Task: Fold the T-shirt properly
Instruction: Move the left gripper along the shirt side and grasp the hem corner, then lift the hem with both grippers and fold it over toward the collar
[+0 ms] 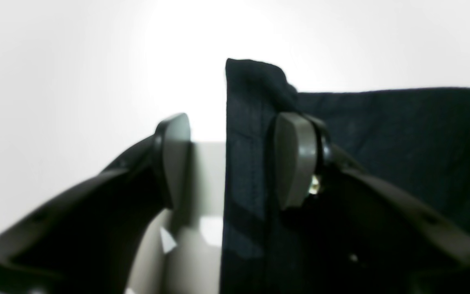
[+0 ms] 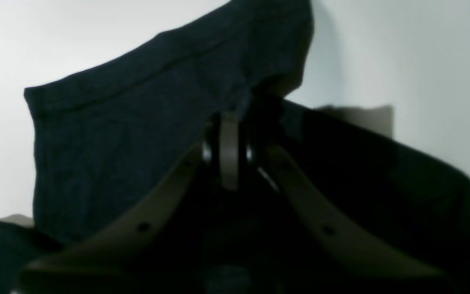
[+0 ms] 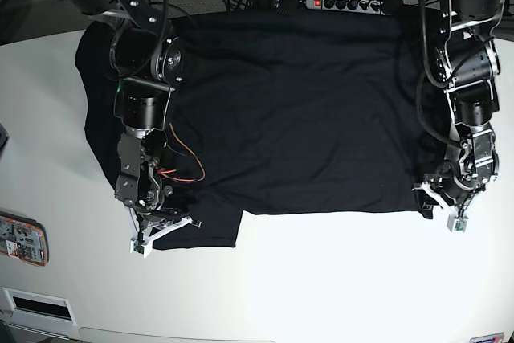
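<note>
Jaws of left gripper (image 1: 235, 163) apart astride T-shirt (image 3: 289, 110) hem, right gripper (image 2: 229, 151) pinching cloth

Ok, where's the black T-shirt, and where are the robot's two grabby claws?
T-shirt (image 3: 297, 110), base view, middle of the spread cloth.
Left gripper (image 1: 231, 163), left wrist view, between its fingertips.
Right gripper (image 2: 229, 151), right wrist view, between its fingertips.

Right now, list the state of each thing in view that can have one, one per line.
T-shirt: spread flat on the white table, not yet folded, one near corner pinched.
Left end effector: open, fingers either side of the shirt's edge, not closed on it.
Right end effector: shut on a bunched fold of the shirt.
</note>
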